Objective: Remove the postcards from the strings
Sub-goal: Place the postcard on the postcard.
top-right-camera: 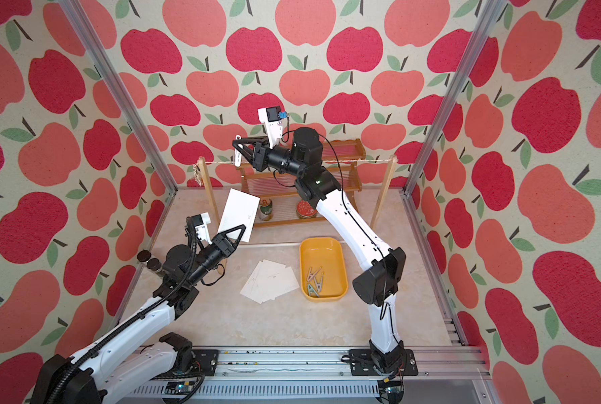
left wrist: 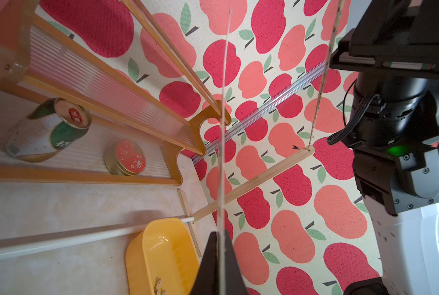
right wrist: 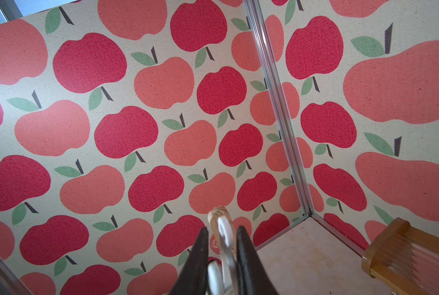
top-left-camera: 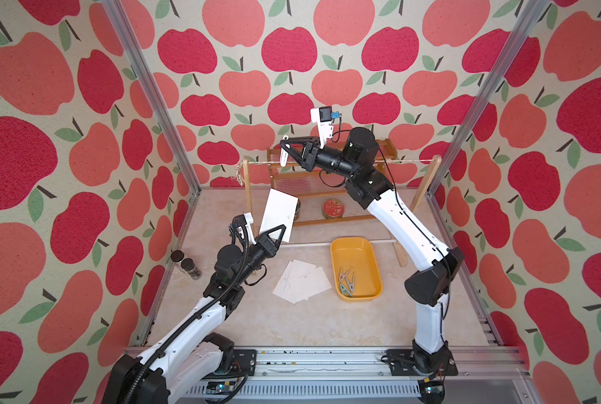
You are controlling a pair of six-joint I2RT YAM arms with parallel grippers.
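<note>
Left pincer [top-left-camera: 281, 231]: clamped tight on the low edge of one card [top-left-camera: 280, 210]. The card stands up in the air, off the string [top-left-camera: 409, 160], beyond the tray [top-left-camera: 331, 255] and to my left of it.

Right pincer [top-left-camera: 285, 143]: closed on a white pin [top-left-camera: 283, 159], high beyond the tray's far side, about level with the string.

Pile [top-left-camera: 302, 281] of loose cards lies flat on the bench [top-left-camera: 292, 325], just beside the tray on my left. More pins [top-left-camera: 346, 276] lie in the tray.

Risks, as I judge them:
- My hold on the card is a narrow bite near one edge. A quick swing could make it flop or slide out, landing in the tray or wide of the pile.
- The pin is springy and could pop free before it is over the tray.
- Right arm [top-left-camera: 386, 210] sits close against the string. Pulling back low could snag it and tip the posts [top-left-camera: 432, 175].

Hard to tell:
- Right arm hides the middle of the string in both top views, so I cannot rule out another card or pin there.
- Whether the pin is clear of the string I cannot tell.
- The pile looks like three cards, overlapped; the count is unsure.
- The left wrist view gives the card edge-on, only a thin line.
- The card's print is too small to read.
</note>
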